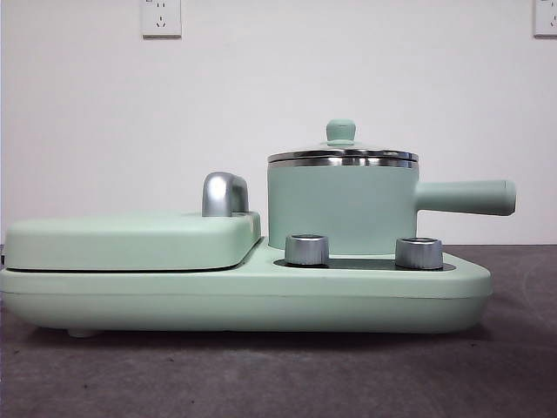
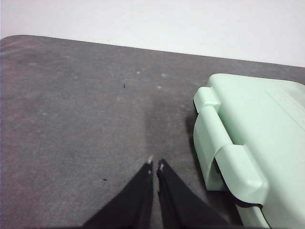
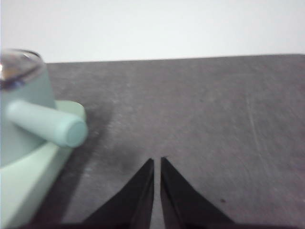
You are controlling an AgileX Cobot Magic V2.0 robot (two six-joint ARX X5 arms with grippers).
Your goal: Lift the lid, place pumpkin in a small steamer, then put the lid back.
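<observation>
The lid [image 1: 343, 155] sits squarely on the steamer pot [image 1: 341, 209], its small green knob upright, so from where I sit the job looks finished: the lid has come off, the pumpkin has gone in, and the lid has gone back. I cannot find the pumpkin in any of my views. The pot stands on the right half of a mint-green cooker base [image 1: 244, 292], its straight handle [image 1: 466, 197] reaching toward the right end of the counter [image 1: 278, 374]. Two steel dials [image 1: 306, 249] sit on the base just in front of the pot. On the left half lies a flat green cover [image 1: 130, 239] with a chrome handle [image 1: 224, 193], near the pot but not touching it. My left tool [image 2: 155, 164] hangs over bare counter beside the cover end of the base, jaws clenched on nothing; my right tool [image 3: 157, 162] hangs over bare counter near the pot handle, likewise clenched and empty. Nothing blocks the way to the knob from above.
</observation>
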